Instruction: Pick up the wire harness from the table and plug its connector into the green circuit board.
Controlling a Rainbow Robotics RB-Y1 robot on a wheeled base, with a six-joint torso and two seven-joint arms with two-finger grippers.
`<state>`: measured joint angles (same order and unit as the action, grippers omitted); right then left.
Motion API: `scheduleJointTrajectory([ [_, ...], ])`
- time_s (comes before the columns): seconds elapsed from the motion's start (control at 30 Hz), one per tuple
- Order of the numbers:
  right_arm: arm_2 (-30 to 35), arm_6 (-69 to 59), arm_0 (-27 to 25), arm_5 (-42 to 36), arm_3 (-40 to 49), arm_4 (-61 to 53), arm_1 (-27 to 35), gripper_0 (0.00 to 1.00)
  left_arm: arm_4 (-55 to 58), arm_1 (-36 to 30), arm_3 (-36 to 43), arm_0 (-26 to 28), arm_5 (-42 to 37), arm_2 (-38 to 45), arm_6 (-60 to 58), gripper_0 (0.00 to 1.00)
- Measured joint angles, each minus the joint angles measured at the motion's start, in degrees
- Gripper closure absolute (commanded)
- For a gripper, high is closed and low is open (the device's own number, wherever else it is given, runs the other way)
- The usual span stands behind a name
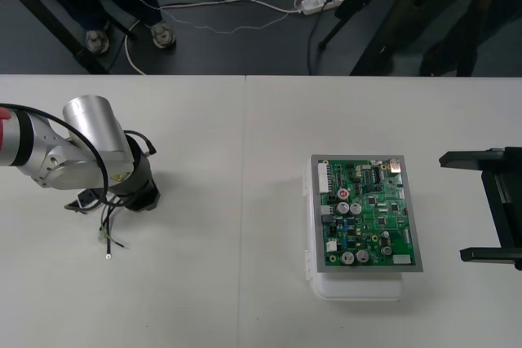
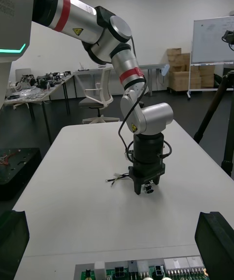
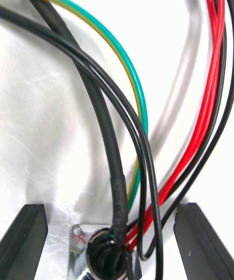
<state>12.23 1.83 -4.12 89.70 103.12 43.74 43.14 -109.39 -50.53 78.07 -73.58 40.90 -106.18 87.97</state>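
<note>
Green board point(image 1: 367, 213) sits between the spread right pincer point(image 1: 454, 207) and the left pincer point(image 2: 146, 188), spread astride the harness point(image 3: 115, 187).

Not much to read here, just yellow warning-triangle stickers on the left arm point(image 2: 83, 9): the upper sticker point(image 2: 77, 31) on the silver upper-arm link, the lower sticker point(image 2: 132, 127) on the silver wrist link. At 3 o'clock from that arm, the green circuit board point(image 1: 369, 213) has print too tiny to read.

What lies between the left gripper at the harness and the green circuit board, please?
Only bare table, seen in the front view; the left gripper stands at the harness, apart from the circuit board.
</note>
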Motion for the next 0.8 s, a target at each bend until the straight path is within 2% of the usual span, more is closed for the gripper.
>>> scheduleJointTrajectory([
  [0.23, 0.00, 0.31, 0.42, 0.00, 0.00, 0.00, 0.00, 0.00, 0.00, 0.44, -0.62, 0.10, -1.72, 0.00, 0.01, 0.25],
  [0.3, 0.00, 0.39, 0.46, 0.00, 0.00, 0.00, 0.00, 0.00, 0.00, 0.44, -0.63, 0.11, -1.83, 0.00, 0.01, 0.34],
  [0.4, 0.00, 0.72, 0.64, 0.00, 0.00, 0.04, 0.00, 0.00, 0.00, 0.44, -0.66, 0.13, -2.01, 0.00, 0.01, 0.59],
  [0.43, 0.00, 1.01, 0.72, 0.00, 0.00, 0.07, 0.00, 0.00, 0.00, 0.44, -0.67, 0.14, -2.12, 0.00, 0.02, 0.82],
  [0.47, 0.00, 1.11, 0.79, 0.00, 0.00, 0.08, 0.00, 0.00, 0.00, 0.45, -0.68, 0.14, -2.18, 0.00, 0.02, 0.99],
  [0.8, 0.00, 2.80, 1.06, 0.00, 0.00, 0.11, 0.00, 0.00, 0.00, 0.46, -0.98, 0.23, -2.42, 0.23, 0.03, 1.00],
])
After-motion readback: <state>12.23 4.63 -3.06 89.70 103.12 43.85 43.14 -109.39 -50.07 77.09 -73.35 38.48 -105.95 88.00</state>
